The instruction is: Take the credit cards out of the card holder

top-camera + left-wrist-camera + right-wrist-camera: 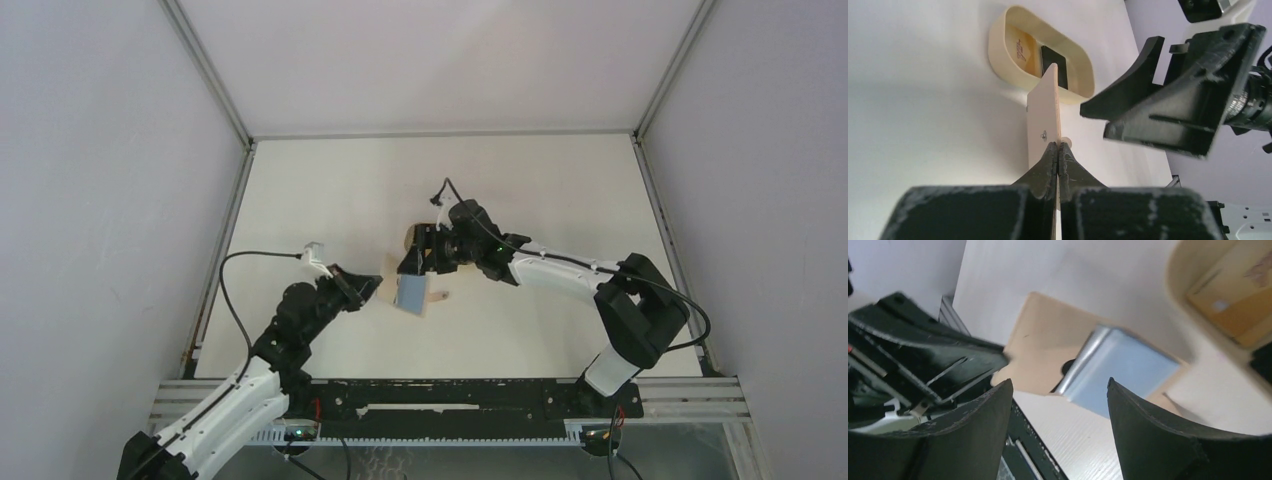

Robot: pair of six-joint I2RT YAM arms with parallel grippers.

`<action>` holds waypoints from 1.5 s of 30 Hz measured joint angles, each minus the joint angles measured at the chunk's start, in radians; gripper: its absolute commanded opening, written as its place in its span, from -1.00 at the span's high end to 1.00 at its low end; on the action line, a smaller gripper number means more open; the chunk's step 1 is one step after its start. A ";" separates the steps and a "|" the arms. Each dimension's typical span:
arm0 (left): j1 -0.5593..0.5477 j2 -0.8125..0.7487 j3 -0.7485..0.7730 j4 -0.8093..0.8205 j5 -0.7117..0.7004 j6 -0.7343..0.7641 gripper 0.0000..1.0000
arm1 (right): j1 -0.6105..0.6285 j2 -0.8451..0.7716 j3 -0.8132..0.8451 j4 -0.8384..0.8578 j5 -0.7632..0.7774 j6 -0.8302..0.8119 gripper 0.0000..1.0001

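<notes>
My left gripper (pixel 1058 146) is shut on the edge of the tan card holder (pixel 1045 112), holding it off the table next to its snap. The holder (pixel 1043 347) hangs open, and a light blue credit card (pixel 1125 367) sticks partly out of its pocket. My right gripper (pixel 1059 385) is open just in front of that card, one finger on each side, not touching it. From above, the right gripper (pixel 413 262) hovers over the blue card (pixel 409 292). A black credit card (pixel 1054 67) lies in the oval tray.
The tan oval tray (pixel 998 47) sits on the table just beyond the holder, under the right wrist (pixel 470 240). It also holds a yellowish flat item (pixel 1233 300). Grey walls enclose the table on three sides, and a metal rail (pixel 450 395) runs along the near edge.
</notes>
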 measured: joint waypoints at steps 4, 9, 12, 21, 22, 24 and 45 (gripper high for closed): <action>0.004 0.049 0.015 0.008 0.001 0.013 1.00 | -0.045 0.000 -0.015 0.051 -0.003 0.021 -0.54; 0.005 0.137 0.002 0.012 0.000 0.017 1.00 | -0.022 0.000 -0.024 0.075 -0.005 0.026 -0.54; 0.005 0.158 -0.010 0.015 -0.003 0.024 1.00 | -0.003 0.000 -0.068 0.105 -0.006 0.042 -0.52; 0.005 0.155 -0.038 0.016 -0.029 0.031 1.00 | 0.016 0.076 -0.203 0.145 -0.013 0.110 -0.50; 0.005 0.155 -0.039 0.014 -0.032 0.031 1.00 | 0.016 0.084 -0.204 0.146 -0.013 0.111 -0.50; 0.005 0.155 -0.039 0.008 -0.037 0.031 0.98 | 0.016 0.095 -0.204 0.151 -0.013 0.113 -0.50; 0.006 0.212 -0.070 0.043 -0.035 0.013 0.83 | 0.015 0.131 -0.203 0.203 -0.048 0.130 -0.49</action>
